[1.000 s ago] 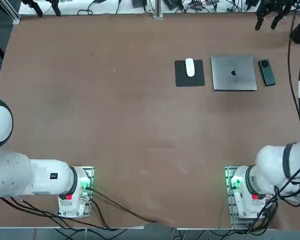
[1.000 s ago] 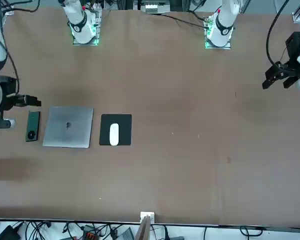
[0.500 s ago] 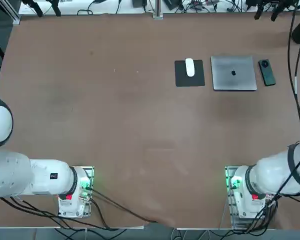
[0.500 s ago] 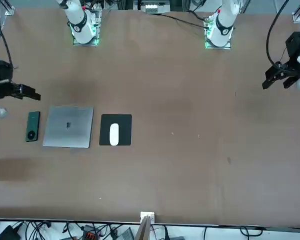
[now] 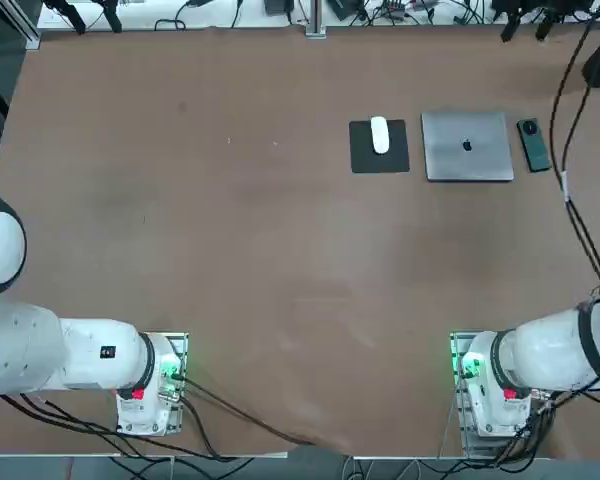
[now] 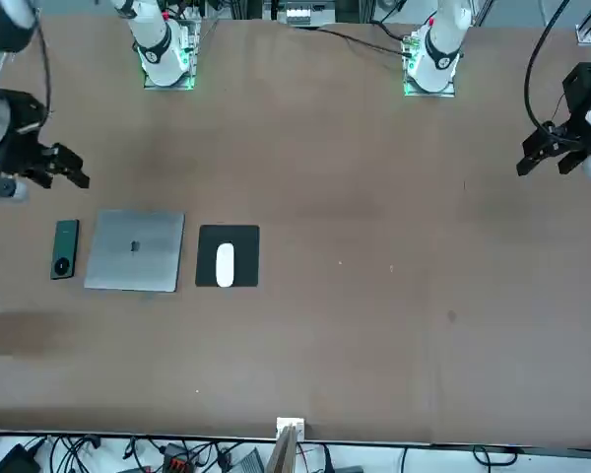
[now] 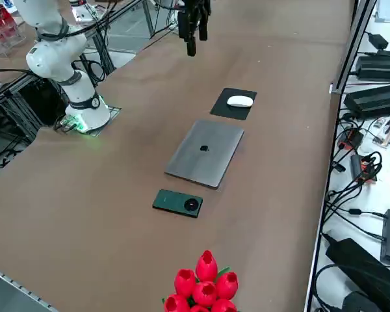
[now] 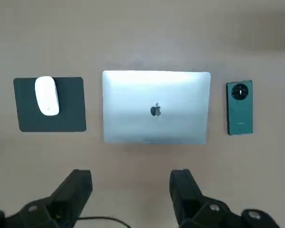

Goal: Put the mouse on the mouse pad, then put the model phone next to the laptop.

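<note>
While empty, hand [image 8: 130,187] above flat silver laptop [image 8: 156,107]

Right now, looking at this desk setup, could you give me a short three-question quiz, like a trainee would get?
1. True or false: the mouse lies on the mouse pad.
2. What lies between the mouse pad and the model phone? A) red flowers B) the laptop C) nothing
3. Fill in: the right gripper is ____ and holds nothing.

Key
1. True.
2. B: the three lie in a row, the phone close beside the laptop but apart from it.
3. Open: it is raised above the table, its fingers spread and away from all the items.
</note>
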You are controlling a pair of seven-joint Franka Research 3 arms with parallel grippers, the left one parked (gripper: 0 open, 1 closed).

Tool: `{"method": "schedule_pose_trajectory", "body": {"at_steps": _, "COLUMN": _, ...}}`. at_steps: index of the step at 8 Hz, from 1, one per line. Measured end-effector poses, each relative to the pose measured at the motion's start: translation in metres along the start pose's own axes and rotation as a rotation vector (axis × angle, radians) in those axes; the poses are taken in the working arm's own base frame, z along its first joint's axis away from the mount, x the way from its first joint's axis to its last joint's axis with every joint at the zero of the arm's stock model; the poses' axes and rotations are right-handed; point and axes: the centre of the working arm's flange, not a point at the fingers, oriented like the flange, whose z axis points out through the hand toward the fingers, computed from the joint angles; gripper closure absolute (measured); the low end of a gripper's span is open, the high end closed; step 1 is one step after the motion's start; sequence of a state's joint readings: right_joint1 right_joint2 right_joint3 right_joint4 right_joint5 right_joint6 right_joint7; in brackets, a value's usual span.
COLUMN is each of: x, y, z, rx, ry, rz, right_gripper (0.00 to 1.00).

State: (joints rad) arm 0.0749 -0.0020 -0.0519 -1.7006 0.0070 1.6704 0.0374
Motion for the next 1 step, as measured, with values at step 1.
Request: {"method": "schedule_pose_trajectory", "body": {"at_steps": 1, "x": -0.0075, "y": 0.0056, "z": -0.0003, "rx": 0.001, "ry": -0.004, "rz": 0.009, "right_gripper": 0.00}}
